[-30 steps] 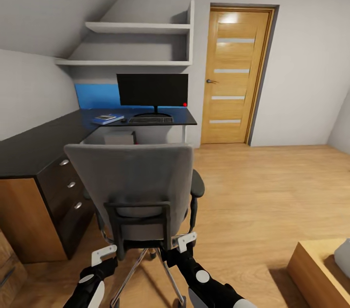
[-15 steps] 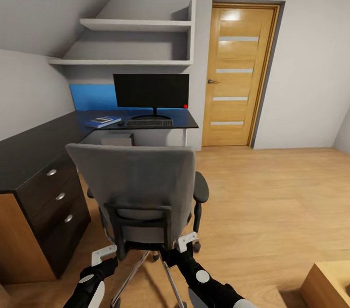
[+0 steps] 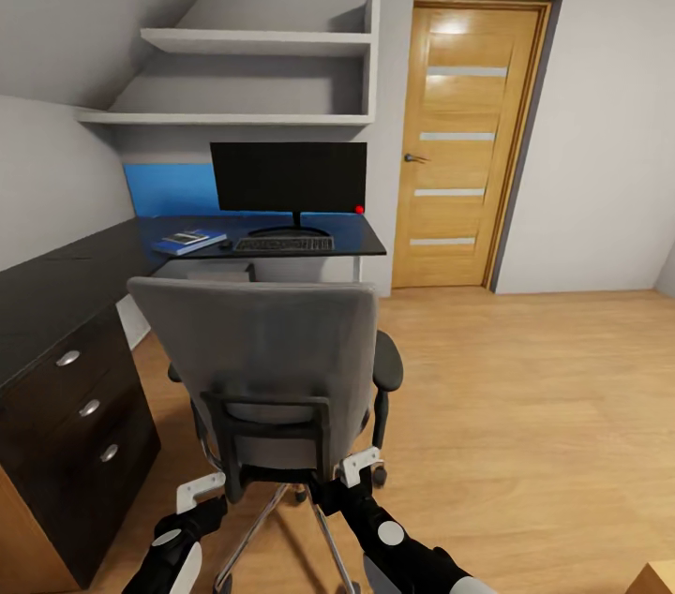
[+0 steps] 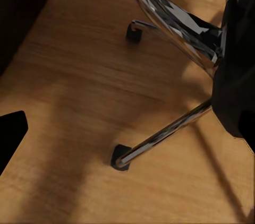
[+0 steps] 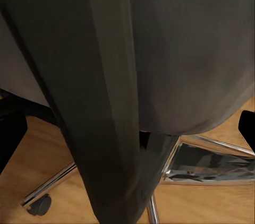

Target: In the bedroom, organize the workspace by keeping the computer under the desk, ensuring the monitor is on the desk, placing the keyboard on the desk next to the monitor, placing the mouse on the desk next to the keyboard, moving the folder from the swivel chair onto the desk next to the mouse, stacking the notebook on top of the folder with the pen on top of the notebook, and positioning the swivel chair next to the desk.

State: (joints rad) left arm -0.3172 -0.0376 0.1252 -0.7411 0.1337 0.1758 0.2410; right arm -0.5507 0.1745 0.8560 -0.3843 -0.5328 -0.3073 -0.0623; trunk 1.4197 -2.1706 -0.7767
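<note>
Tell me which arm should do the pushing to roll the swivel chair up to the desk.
Probably the right: the right claw sits against the black frame on the swivel chair back. The left claw hangs lower, beside that frame, facing the chrome base.

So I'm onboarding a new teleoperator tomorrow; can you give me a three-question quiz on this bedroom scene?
1. True or false: the swivel chair faces the camera with its seat toward the robot.
2. What lies directly in front of the monitor on the desk? A) the keyboard B) a lamp C) a mug
3. Fill in: the folder on the desk is coloured ____.

Key:
1. False; its back is toward the robot.
2. A, the keyboard.
3. Blue.
</note>
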